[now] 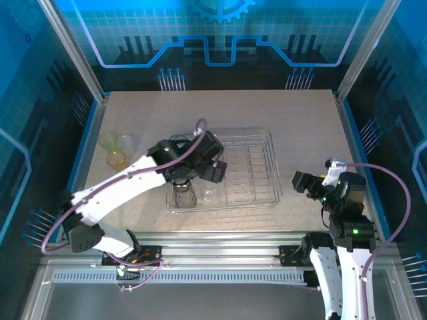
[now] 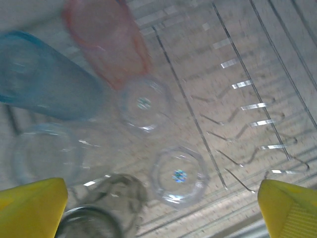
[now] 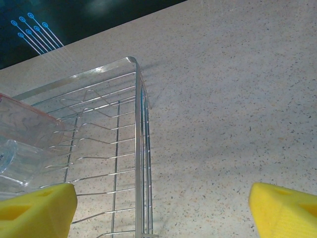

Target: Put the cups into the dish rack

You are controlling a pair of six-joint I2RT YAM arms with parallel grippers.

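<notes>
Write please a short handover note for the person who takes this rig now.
Left end effector: open, empty, above the cups in the dish rack.
Right end effector: open, empty, beside the rack's right side.
Done: blue cup, pink cup, smoky grey cup and clear cups are in the rack.
Left to do: yellow-green cups lie on the table, left of the rack.

This is a robot laboratory cell. Aluminium posts [image 1: 72,50] stand at the corners of the speckled table [image 1: 300,120]. Blue panels [image 1: 280,27] printed with circuit lines and a gear enclose it. At its near edge, a metal rail [image 1: 220,241] carries two robot arms [image 1: 120,187].
</notes>
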